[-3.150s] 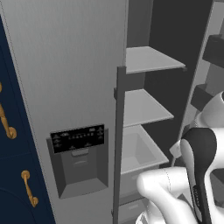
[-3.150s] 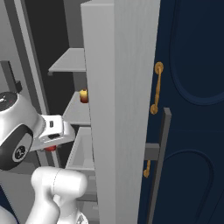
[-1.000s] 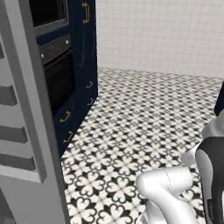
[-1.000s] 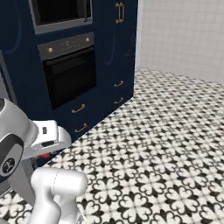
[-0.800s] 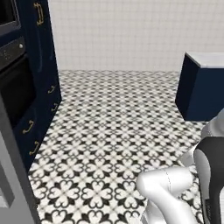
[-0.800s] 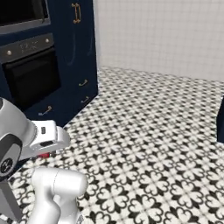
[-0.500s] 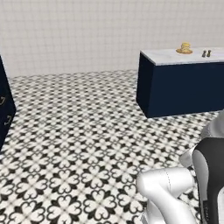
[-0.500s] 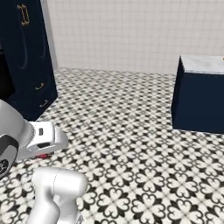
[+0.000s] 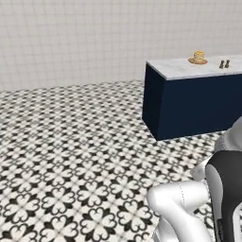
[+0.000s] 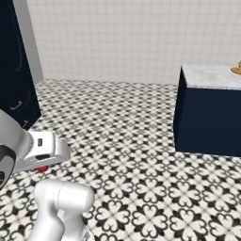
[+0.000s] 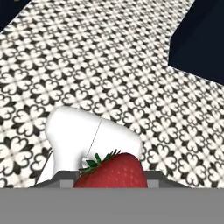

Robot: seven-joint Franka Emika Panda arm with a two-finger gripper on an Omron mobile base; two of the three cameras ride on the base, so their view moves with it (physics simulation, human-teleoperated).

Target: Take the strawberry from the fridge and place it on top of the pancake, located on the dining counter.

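Hand view: the strawberry [image 11: 113,170], bright red with a green leafy cap, sits at the bottom of the picture, held between the two fingers of the gripper [image 11: 111,177], which are clamped on its sides. Only the grey shoulders of the fingers show to either side of the fruit. Beyond the strawberry lies a black-and-white patterned tile floor [image 11: 87,57], and a navy blue block cuts across the upper right corner.

In the right base view a sliver of red, the strawberry [image 10: 42,168], shows under the gripper [image 10: 44,164] at the end of the white arm, low on the left and above the floor [image 10: 122,136]. Well apart from the strawberry, across the open tiles to the right, stands the dining counter [image 10: 209,77], a white-grey marbled top on a navy blue base. A golden-brown edge at the far right of its top is the pancake [image 10: 236,70], cut off by the picture's border. A navy cabinet [image 10: 14,70] with gold handles rises along the left edge, nearer to the strawberry than the dining counter is.

In the left base view the dining counter [image 9: 184,70] stands at the upper right before a pale tiled wall [image 9: 71,42]. The pancake [image 9: 198,58] rests on its top, a small stacked golden shape, and two small dark shakers [image 9: 224,64] stand just beside it on the same slab.
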